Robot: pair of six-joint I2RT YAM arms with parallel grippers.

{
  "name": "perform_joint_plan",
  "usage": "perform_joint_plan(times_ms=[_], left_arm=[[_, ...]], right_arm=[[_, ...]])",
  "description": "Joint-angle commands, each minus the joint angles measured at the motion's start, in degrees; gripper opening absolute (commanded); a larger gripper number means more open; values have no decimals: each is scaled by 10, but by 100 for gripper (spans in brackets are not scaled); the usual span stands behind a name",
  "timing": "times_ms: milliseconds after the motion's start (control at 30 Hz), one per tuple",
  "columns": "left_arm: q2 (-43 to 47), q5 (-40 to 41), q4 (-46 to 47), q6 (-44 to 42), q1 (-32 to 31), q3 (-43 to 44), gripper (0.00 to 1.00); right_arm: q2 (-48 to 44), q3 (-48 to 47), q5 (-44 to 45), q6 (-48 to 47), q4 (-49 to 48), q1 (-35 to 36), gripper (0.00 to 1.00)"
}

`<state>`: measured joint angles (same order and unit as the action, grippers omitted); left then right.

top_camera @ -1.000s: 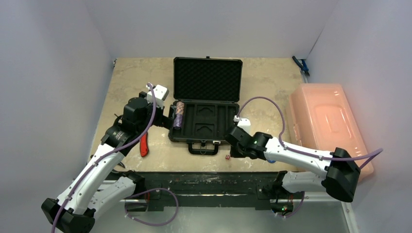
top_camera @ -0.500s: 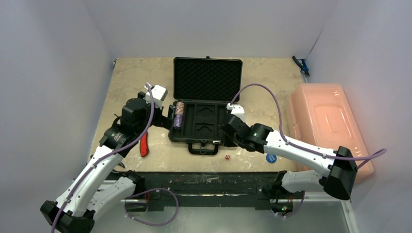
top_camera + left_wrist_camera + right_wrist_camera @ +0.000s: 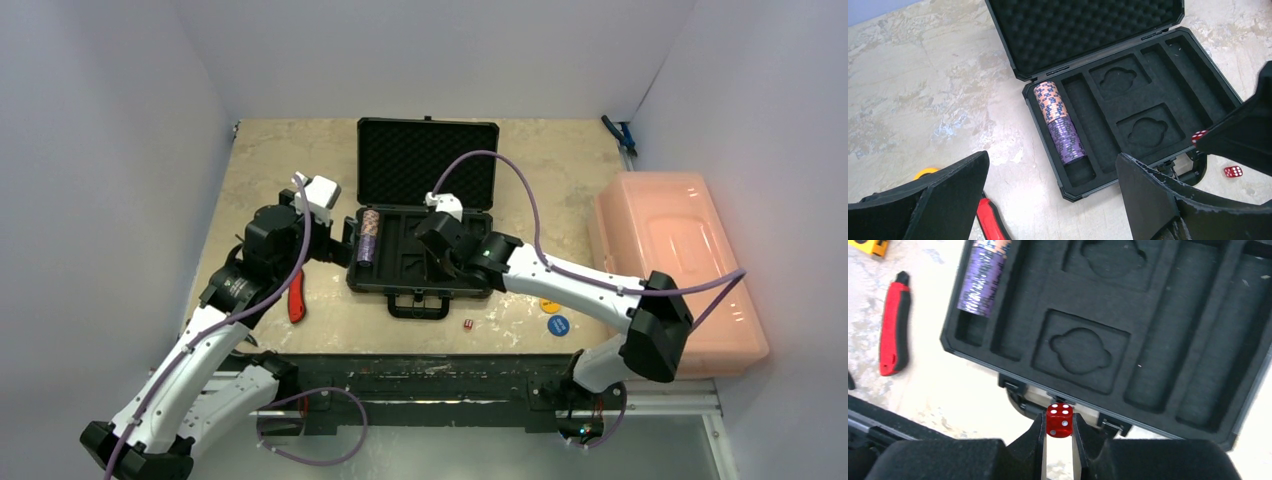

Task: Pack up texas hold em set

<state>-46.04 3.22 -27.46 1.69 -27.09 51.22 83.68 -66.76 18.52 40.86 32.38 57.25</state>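
The black briefcase (image 3: pixel 482 225) lies open, its foam lid (image 3: pixel 428 165) laid back. A purple and orange chip stack (image 3: pixel 369 236) lies in the tray's leftmost slot, also seen from the left wrist (image 3: pixel 1059 122) and the right wrist (image 3: pixel 984 277). My right gripper (image 3: pixel 1058 429) is shut on a red die (image 3: pixel 1059 417), above the case's front edge near the handle; from above it (image 3: pixel 443 268) is over the tray. A second red die (image 3: pixel 468 324) lies on the table in front of the case. A blue disc (image 3: pixel 557 325) and a yellow disc (image 3: pixel 548 305) lie right of it. My left gripper (image 3: pixel 1053 200) is open and empty, beside the case's left side.
A red-handled knife (image 3: pixel 296 298) lies left of the case, near my left gripper (image 3: pixel 346 240). A large translucent pink bin (image 3: pixel 675 255) fills the right side. A blue tool (image 3: pixel 620 132) lies at the back right corner. A yellow object (image 3: pixel 868 246) sits left of the case.
My right arm has lifted from the table in front of the case and swung left over the tray, carrying a red die. The left arm has hardly moved.
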Motion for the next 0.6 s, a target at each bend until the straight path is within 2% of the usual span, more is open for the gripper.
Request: perform_joint_plan(times_ms=[0,267,567], left_arm=[[12,4,16,-5,-2,18,100],[18,16,16,7,-2,18,100],[22,220,-9,37,-1,28,100]], right_arm=[[31,-60,-39,-22,-43,1,0],[113,-134,-91,-43,-80,1,0],[205,-211,-145,-37,-111,4,0]])
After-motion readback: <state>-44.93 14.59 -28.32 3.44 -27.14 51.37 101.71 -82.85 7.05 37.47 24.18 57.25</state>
